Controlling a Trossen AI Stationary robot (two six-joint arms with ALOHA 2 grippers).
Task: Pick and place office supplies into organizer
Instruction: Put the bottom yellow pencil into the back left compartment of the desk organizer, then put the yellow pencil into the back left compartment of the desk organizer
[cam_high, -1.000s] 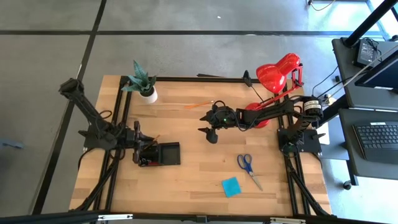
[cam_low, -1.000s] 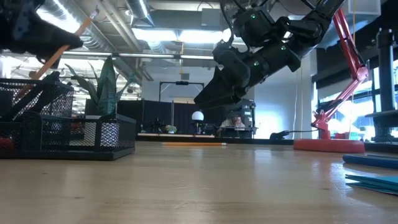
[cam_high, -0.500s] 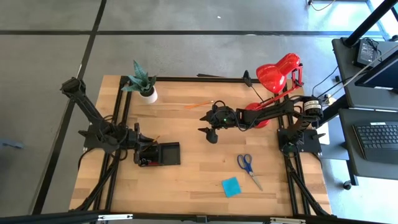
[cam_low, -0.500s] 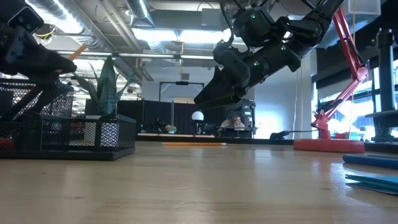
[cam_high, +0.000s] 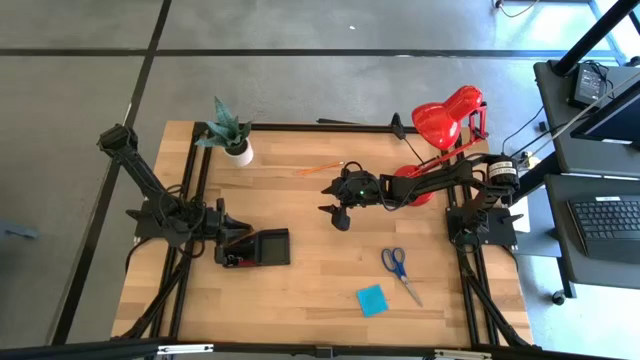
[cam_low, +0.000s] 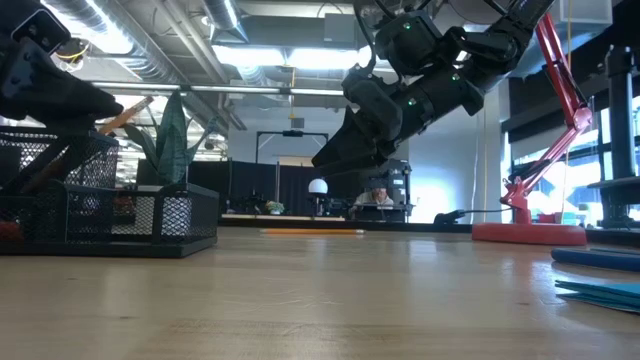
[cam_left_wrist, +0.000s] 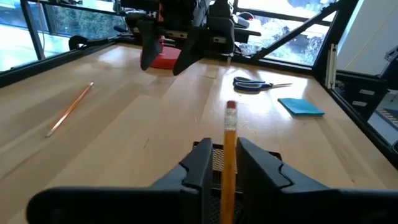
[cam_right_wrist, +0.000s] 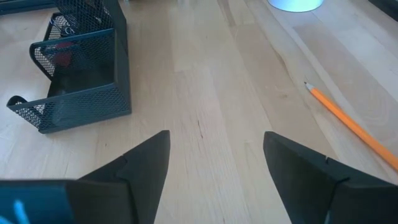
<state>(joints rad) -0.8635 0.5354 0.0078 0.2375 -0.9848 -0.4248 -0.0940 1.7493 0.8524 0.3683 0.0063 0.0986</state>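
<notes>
An orange pencil with a red eraser end stands slanted between the parted fingers of my left gripper, over the black mesh organizer at the table's left. Its upper end sticks out above the organizer's tall compartment. My right gripper hangs open over the table's middle, holding nothing. A second orange pencil lies flat toward the far edge. Blue-handled scissors and a blue sticky-note pad lie at the near right. My left gripper has its fingers on either side of the pencil's shaft, coming at it nearly level from the table's left. Mesh shows between the pencil and one finger. Whether the other finger touches the pencil I cannot tell.
A potted plant stands at the far left and a red desk lamp at the far right. Bare wood lies between the organizer and the scissors. The organizer's low compartment holds small dark and red pieces.
My left gripper has sunk a little toward the organizer. The pencil has come down with it, and its upper end has tipped from a steep slant to a flatter one. My right arm has kept still.
</notes>
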